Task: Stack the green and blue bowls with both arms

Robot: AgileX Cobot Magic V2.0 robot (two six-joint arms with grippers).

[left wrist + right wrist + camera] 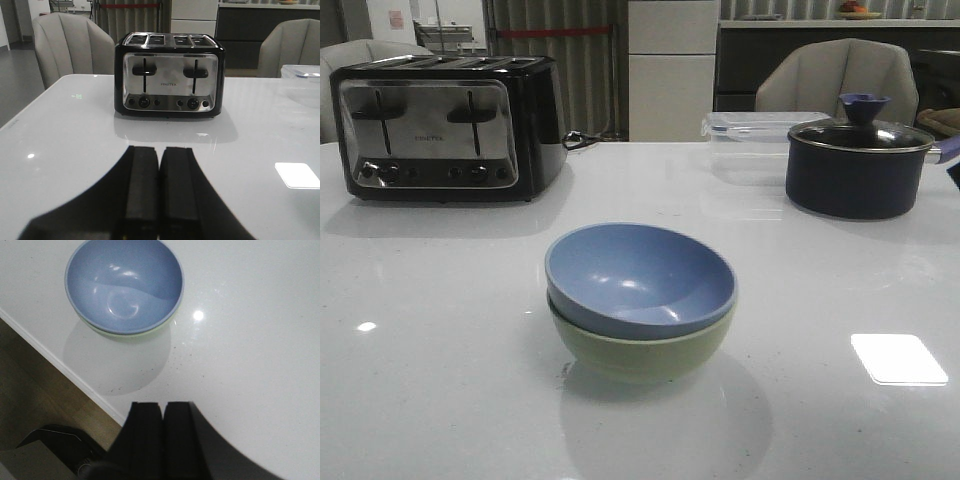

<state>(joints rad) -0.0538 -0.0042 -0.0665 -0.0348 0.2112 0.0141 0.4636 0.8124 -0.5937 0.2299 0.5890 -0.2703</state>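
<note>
The dusty blue bowl (pixel 638 275) sits nested inside the pale green bowl (pixel 640 350) at the middle of the white table. The stack also shows in the right wrist view, the blue bowl (pixel 124 285) on top and a sliver of the green bowl (pixel 150 333) under its rim. My right gripper (pixel 163 405) is shut and empty, held above the table near its edge, apart from the bowls. My left gripper (pixel 159 150) is shut and empty over bare table, facing the toaster. Neither arm shows in the front view.
A black and silver toaster (pixel 445 125) stands at the back left, also in the left wrist view (pixel 170 75). A dark blue lidded pot (pixel 858 160) stands at the back right with a clear plastic container (pixel 750 128) behind it. The table edge (pixel 55 362) and floor lie beside the right gripper.
</note>
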